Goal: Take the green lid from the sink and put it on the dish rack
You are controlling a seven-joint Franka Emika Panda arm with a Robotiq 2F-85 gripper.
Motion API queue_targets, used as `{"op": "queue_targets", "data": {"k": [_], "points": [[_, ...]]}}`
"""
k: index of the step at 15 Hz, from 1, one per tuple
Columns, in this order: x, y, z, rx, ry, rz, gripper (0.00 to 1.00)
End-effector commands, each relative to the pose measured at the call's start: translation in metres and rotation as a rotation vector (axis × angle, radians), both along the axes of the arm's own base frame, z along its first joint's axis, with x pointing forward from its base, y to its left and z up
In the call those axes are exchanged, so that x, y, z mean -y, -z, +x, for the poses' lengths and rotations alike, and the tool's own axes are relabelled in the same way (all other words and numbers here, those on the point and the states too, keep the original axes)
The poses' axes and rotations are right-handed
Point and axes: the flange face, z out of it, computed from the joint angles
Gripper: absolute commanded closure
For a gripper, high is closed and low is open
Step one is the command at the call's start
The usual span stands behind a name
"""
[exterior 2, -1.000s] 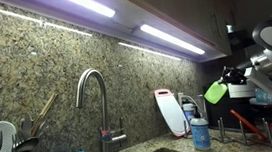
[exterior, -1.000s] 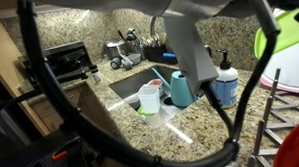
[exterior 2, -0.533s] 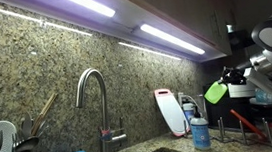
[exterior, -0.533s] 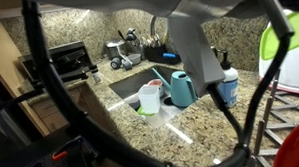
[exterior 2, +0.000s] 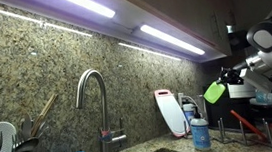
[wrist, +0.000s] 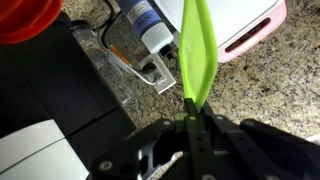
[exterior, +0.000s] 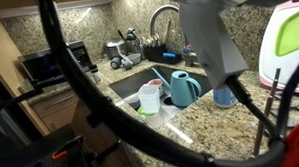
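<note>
Gripper [wrist: 190, 112] at the end of my arm, seen from the wrist view: my two dark fingers are closed on the thin edge of the green lid [wrist: 195, 50], which stands edge-on and reaches up the middle of the picture. Below the lid lie speckled granite counter [wrist: 270, 90], a white board with a pink rim [wrist: 240, 25], a white bottle with a blue label [wrist: 150, 20] and part of a red-orange object [wrist: 30, 20] at the top corner.

In an exterior view the green lid [exterior 2: 214, 92] hangs in the air in my gripper [exterior 2: 223, 84], above the blue-labelled bottle [exterior 2: 200, 132] and near the thin dark prongs of the dish rack [exterior 2: 223, 130]. The curved chrome faucet [exterior 2: 92, 90] stands well apart from it.

In an exterior view the sink [exterior: 130, 84] holds a white cup [exterior: 150, 96] and a teal jug [exterior: 183, 89]; thick black cables [exterior: 69, 66] blur the foreground
</note>
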Motion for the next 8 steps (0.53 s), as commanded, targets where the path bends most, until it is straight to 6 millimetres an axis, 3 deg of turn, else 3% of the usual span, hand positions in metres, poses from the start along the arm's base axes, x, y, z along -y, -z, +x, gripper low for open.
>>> {"op": "queue_targets", "data": {"k": [1, 8], "points": [[-0.001, 0.001, 0.01, -0.035, 0.01, 0.016, 0.98], [0.013, 0.022, 0.018, -0.092, 0.027, 0.011, 0.98]]}}
